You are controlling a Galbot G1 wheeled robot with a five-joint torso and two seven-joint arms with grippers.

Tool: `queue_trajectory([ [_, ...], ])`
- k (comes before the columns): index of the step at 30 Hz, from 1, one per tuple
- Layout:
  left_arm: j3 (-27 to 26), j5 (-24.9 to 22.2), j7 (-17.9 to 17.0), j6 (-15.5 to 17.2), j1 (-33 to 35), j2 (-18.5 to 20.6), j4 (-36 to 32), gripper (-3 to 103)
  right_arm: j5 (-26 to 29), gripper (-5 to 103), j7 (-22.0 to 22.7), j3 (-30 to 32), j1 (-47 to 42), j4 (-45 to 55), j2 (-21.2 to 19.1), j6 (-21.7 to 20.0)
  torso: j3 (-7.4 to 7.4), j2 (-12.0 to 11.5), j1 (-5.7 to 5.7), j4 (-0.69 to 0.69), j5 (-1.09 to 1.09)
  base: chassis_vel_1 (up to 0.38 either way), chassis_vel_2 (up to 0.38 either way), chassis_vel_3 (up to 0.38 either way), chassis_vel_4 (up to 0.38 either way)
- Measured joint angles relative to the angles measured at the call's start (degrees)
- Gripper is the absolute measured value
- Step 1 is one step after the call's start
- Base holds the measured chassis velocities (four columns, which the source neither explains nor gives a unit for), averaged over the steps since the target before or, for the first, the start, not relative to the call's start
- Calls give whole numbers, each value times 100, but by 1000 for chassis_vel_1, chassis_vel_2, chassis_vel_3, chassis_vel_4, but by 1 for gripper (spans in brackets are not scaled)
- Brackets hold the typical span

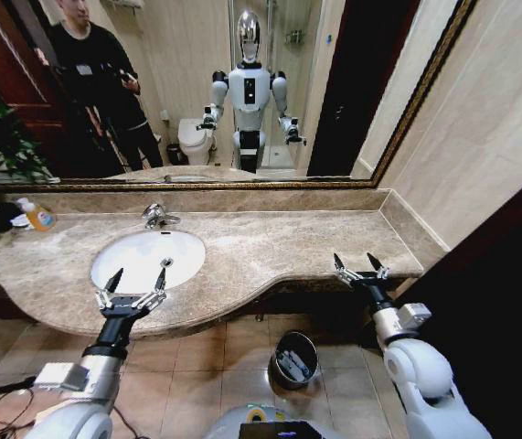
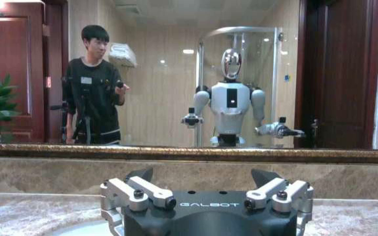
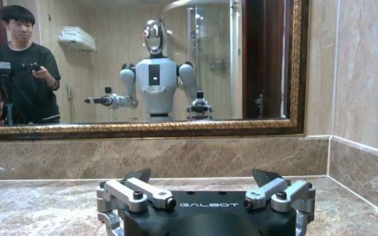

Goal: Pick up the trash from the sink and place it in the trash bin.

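Both arms reach forward from the bottom of the head view toward the table [image 1: 270,242]. Left hand [image 1: 137,277] hovers at the front edge of the table, just in front of the sink [image 1: 123,265], with its fingers spread wide and holding nothing. Right hand [image 1: 359,265] hovers at the front right corner of the table, fingers likewise spread wide and empty. In each wrist view the hand's own fingers [image 2: 140,174] [image 3: 138,175] stand apart over the marble surface, facing the back wall and the mirror [image 1: 242,91].

Sink position: set into the left half of the table, a white oval bowl with a chrome faucet [image 1: 158,216] at its back edge. The bowl's visible surface shows a drain fitting near its right side; no loose items can be made out inside it.

Trash bin [image 1: 294,359] position: on the tiled floor below the front edge of the table, between the two arms and nearer the right one. It is round and dark with a shiny rim, and light-coloured items lie inside it.

An orange bottle [image 1: 38,217] stands at the back left corner of the table, beside a green plant [image 1: 0,146].
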Motion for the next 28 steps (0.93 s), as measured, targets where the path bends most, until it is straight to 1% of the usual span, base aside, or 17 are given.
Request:
queue_trajectory([
  [28,0,0,0,0,0,0,0,100,-2,100,-6,2,1,-20,2,27,0,0,0,0,0,0,0,0,0],
])
